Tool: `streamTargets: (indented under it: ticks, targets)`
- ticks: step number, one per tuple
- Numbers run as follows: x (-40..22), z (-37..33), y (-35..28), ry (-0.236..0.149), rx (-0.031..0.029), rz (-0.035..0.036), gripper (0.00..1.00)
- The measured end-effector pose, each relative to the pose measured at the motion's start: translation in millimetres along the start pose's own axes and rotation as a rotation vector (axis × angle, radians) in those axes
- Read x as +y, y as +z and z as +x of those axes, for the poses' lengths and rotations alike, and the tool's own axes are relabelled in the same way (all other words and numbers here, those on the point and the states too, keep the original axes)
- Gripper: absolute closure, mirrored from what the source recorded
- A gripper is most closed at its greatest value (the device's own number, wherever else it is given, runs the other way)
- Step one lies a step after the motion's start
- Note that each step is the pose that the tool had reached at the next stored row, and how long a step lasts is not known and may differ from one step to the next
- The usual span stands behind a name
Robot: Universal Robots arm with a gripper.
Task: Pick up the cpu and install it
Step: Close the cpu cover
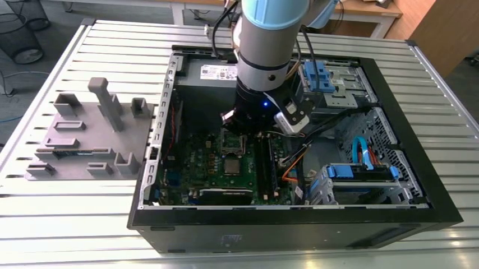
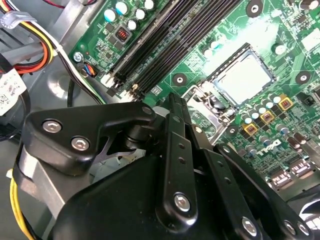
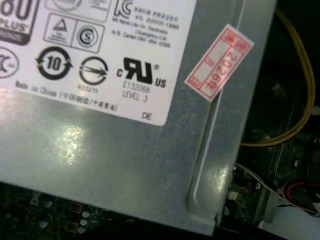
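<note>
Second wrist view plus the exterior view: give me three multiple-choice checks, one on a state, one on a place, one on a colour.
1. The computer case is: A) shut B) open, insides showing C) wrapped in plastic.
2. The cpu sits: A) outside the case B) inside the socket frame on the board C) on the floor.
3. The board is: A) red B) white C) green.
Key: B, the board shows through the open side in the exterior view; B, the silver square lies within the frame in the second wrist view; C, it is green in both of those views.
</note>
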State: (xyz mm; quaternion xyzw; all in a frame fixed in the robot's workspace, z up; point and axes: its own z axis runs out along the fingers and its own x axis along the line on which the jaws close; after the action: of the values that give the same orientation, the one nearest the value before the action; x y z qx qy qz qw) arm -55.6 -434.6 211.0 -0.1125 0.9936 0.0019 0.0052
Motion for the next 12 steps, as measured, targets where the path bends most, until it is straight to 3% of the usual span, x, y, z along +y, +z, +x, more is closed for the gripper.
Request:
streamTargets:
  ticks: [5, 9, 12]
  targets:
    - [2.0, -2.6, 1.5, 0.0, -0.0025, -0.0084, 0.89]
    - [0.8, -8.9, 2.2, 0.0, -0.0026, -0.0091, 0.89]
    - [2.1, -9.7, 4.3, 0.0, -0.0025, -0.0088, 0.89]
